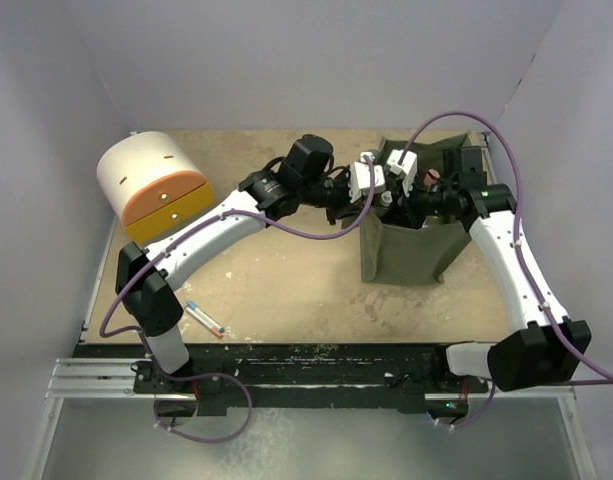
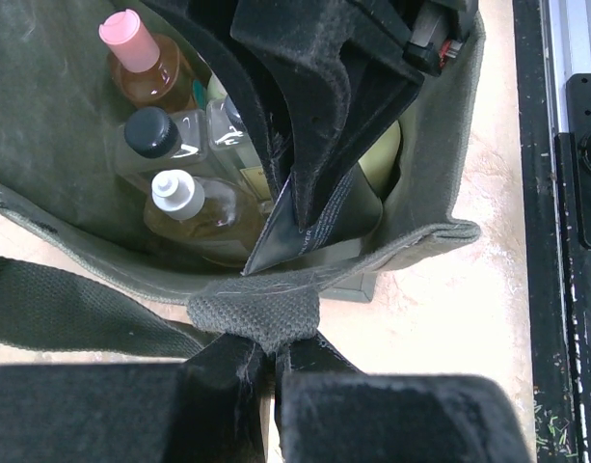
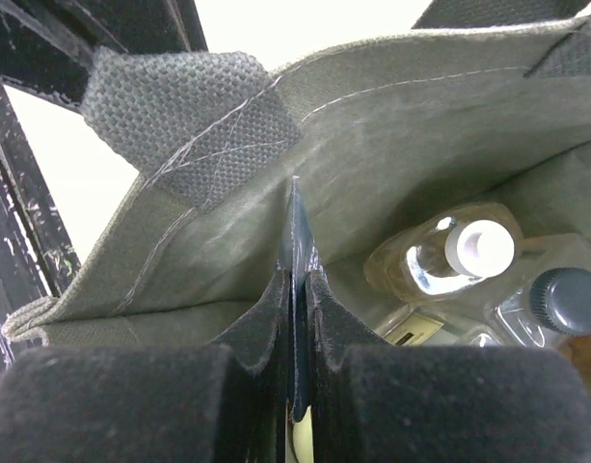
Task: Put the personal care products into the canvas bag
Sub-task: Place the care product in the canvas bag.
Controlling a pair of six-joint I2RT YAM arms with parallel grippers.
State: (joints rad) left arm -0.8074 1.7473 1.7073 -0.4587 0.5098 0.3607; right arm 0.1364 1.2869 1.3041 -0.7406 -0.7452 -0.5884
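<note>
As the right fingers (image 3: 131,405) clamp it, the tube (image 3: 298,260) barely shows.

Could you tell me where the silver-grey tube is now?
The silver-grey tube is inside the canvas bag at the far right of the table, pinched in the right claw; the left wrist view shows it beside the white-capped bottle.

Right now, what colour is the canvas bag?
Olive green; the canvas bag shows best in the top external view.
</note>
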